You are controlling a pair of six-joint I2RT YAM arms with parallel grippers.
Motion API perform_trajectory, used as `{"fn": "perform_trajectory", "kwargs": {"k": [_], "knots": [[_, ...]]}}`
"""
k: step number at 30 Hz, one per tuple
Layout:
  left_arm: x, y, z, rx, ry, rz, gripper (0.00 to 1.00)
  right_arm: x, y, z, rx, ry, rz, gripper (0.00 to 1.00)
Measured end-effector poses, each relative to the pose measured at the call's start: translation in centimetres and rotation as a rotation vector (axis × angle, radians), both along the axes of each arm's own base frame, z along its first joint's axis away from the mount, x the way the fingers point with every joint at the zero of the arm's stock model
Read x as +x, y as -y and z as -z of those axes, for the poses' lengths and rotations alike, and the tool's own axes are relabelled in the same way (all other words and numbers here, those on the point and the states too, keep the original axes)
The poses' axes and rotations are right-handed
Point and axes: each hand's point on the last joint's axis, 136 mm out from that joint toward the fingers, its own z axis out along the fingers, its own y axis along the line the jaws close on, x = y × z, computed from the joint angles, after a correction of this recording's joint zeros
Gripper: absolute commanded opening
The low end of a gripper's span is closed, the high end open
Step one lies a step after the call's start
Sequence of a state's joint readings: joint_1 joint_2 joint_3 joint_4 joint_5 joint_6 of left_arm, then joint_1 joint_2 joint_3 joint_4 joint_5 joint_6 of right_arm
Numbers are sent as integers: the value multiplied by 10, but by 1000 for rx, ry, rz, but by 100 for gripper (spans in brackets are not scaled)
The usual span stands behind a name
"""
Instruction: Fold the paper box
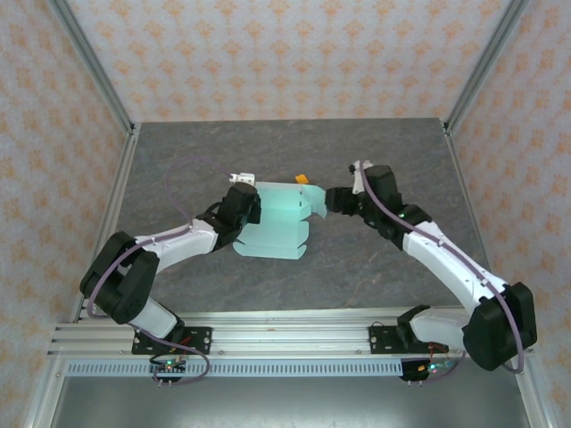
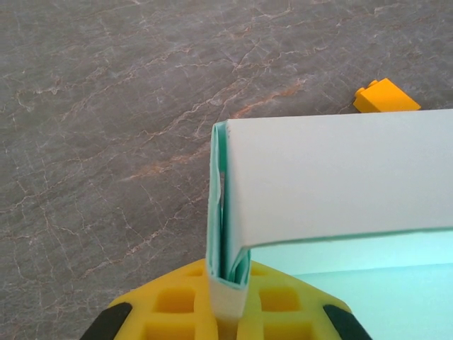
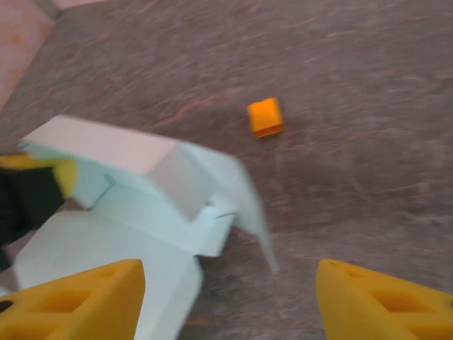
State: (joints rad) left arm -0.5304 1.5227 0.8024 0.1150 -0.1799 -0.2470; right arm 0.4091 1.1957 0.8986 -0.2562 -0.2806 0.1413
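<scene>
The paper box is pale mint-green card, partly folded, lying mid-table with one panel raised. My left gripper is at its left side, shut on a doubled edge of the card; in the left wrist view the yellow jaws pinch that fold while a wide panel of the box spreads to the right. My right gripper hangs just off the box's right end. Its yellow fingers stand wide open, nothing between them, with the box's flaps ahead and to the left.
A tiny orange cube lies on the grey stone-pattern table just behind the box, also seen as the cube and the cube. Patterned walls close in the back and sides. An aluminium rail runs along the near edge.
</scene>
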Motion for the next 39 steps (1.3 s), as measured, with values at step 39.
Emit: {"fn": "perform_trajectory", "kwargs": {"k": [39], "knots": [[-5, 7, -11, -60, 0, 25, 8, -3, -63, 70, 177, -155, -414, 50]]}}
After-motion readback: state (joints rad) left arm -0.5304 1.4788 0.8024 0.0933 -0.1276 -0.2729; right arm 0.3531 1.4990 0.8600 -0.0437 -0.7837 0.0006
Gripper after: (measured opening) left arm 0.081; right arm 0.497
